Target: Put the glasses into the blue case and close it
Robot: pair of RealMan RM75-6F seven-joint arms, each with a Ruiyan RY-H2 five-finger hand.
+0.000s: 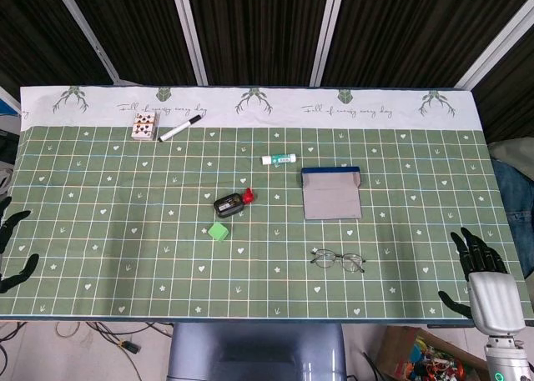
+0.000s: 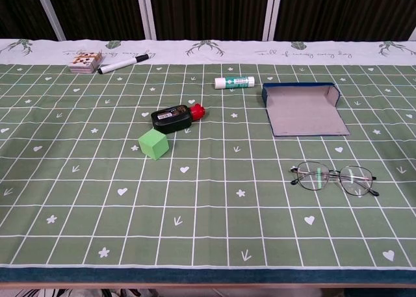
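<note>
The thin-framed glasses (image 1: 338, 260) (image 2: 335, 179) lie flat on the green cloth, right of centre and near the front. Behind them the blue case (image 1: 331, 192) (image 2: 301, 105) lies open, its grey flap spread toward the front. My right hand (image 1: 481, 268) hovers at the table's right front corner, fingers spread and empty, well right of the glasses. My left hand (image 1: 12, 243) shows at the left edge of the head view, fingers apart, holding nothing. The chest view shows neither hand.
A black bottle with a red cap (image 1: 232, 203) (image 2: 177, 116) and a green cube (image 1: 219, 231) (image 2: 153, 143) lie mid-table. A white glue stick (image 1: 278, 159) (image 2: 234, 82) sits left of the case. A marker (image 1: 179, 131) (image 2: 123, 64) and a card box (image 1: 143, 127) (image 2: 85, 61) lie far left.
</note>
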